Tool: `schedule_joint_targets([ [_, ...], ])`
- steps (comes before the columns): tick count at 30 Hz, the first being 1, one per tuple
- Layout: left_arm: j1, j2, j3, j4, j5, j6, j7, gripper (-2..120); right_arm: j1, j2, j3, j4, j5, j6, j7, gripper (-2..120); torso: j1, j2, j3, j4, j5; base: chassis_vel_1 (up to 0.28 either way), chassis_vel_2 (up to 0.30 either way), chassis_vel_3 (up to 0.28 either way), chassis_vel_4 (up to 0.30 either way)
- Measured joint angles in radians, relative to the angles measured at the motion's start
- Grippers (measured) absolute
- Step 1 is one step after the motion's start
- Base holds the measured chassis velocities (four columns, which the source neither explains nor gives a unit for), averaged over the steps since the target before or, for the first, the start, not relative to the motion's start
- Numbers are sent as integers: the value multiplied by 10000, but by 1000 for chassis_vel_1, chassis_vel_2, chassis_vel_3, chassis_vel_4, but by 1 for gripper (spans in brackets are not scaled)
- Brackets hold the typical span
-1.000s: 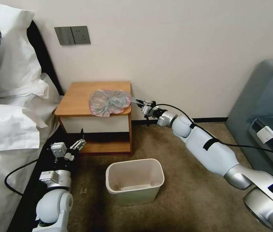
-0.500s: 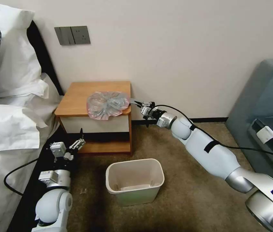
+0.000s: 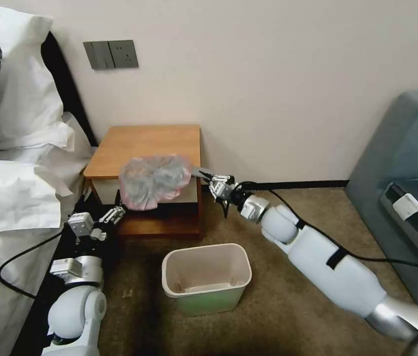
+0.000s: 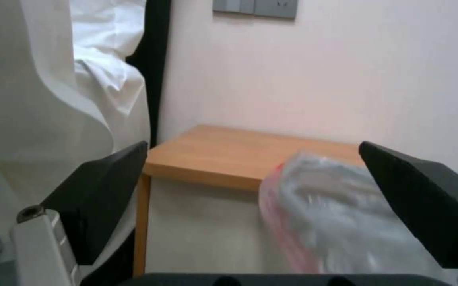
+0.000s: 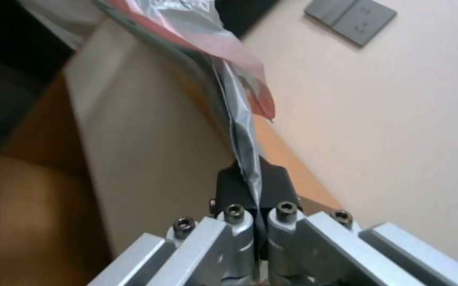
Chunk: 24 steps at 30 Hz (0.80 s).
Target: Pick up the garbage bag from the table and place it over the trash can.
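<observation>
The thin, crinkly grey plastic garbage bag with pink edges (image 3: 153,181) hides part of the small wooden nightstand's (image 3: 140,143) white drawer front. In the left wrist view the bag (image 4: 340,214) is blurred and cut off below. The pinched edge vanishes between the right gripper's (image 5: 253,186) black pads.

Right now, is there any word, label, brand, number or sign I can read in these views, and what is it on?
None can be read.
The wall plate with switches and a socket shows no lettering.
The white tag on the dark object at the right edge is blank from here.
The garbage bag, pinched in the right gripper, shows no print; neither do the trash can or table.
</observation>
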Motion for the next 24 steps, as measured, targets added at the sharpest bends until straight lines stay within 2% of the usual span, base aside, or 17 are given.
schedule_joint_targets([
  [8,-37,-12,-2,-46,-71,59,-12,99,-1352,-554,184,1019,-213,79,-276,0,0,0,0,2,0,0,0,0,0],
  [11,-47,-42,39,12,-58,58,-13,99,-2336,-904,322,1352,-503,296,-430,0,0,0,0,1,-1,0,0,0,0],
  [16,-55,-51,122,64,-17,55,-12,99,-3257,-1040,598,1376,-877,606,-566,0,0,0,0,0,0,0,0,0,0],
  [24,-29,-73,169,83,46,37,-12,99,-3694,-1070,681,1302,-1246,853,-662,0,0,0,0,2,-1,0,0,0,0],
])
